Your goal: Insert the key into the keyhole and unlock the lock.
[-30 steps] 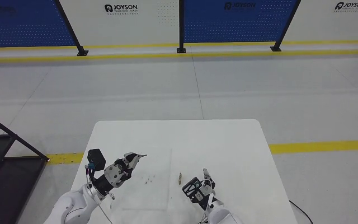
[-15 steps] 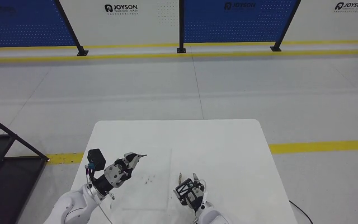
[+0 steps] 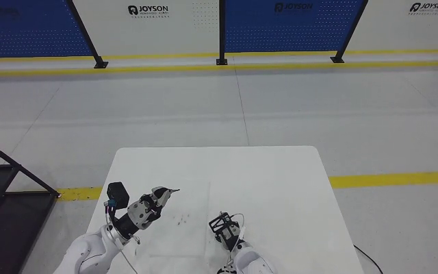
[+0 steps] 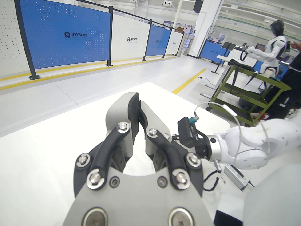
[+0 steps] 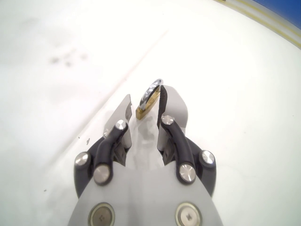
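key (image 3: 175, 190): a thin sliver past the left claw (image 3: 166, 192) tip, too small for detail.
lock (image 5: 145, 106): one side covered by the right claw (image 5: 146, 93); keyhole hidden.
specks (image 3: 183, 220): dark marks on the worktop (image 3: 274, 178), too small to identify.
right arm (image 3: 248, 264): cut off at the top view's lower edge.

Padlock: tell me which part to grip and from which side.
Grip the brass body across its two broad faces, leaving the shackle and the end opposite it free. Come down from above with one finger on each side, as the open right tool straddles it. The padlock seems to rest on a narrow edge on the table, so those faces stand exposed.
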Motion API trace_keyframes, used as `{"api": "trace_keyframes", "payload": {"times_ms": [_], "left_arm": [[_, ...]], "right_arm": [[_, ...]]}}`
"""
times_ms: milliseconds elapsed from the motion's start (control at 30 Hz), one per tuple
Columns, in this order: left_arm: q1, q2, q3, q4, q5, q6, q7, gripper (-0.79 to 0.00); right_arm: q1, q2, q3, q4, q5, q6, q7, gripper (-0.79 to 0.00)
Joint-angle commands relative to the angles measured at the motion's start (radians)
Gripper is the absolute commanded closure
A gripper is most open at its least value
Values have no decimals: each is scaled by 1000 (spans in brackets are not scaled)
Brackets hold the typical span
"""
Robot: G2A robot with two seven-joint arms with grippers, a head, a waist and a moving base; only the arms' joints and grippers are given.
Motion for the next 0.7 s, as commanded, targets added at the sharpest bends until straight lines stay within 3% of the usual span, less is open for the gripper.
{"api": "trace_keyframes", "payload": {"times_ms": [0,367,433,567,667], "left_arm": [[0,0,0,0,0,0,0,0],[0,0,0,0,0,0,0,0],[0,0,0,0,0,0,0,0],[0,0,0,0,0,0,0,0],[0,0,0,0,0,0,0,0]], "right_arm": [[9,-7,-9,19,5,16,-5,-237],[22,-28,-21,57,14,65,-36,-237],[21,-30,-19,59,19,66,-40,-209],[19,-31,-14,61,25,65,-41,0],[18,-31,-5,54,37,50,-39,0]]}}
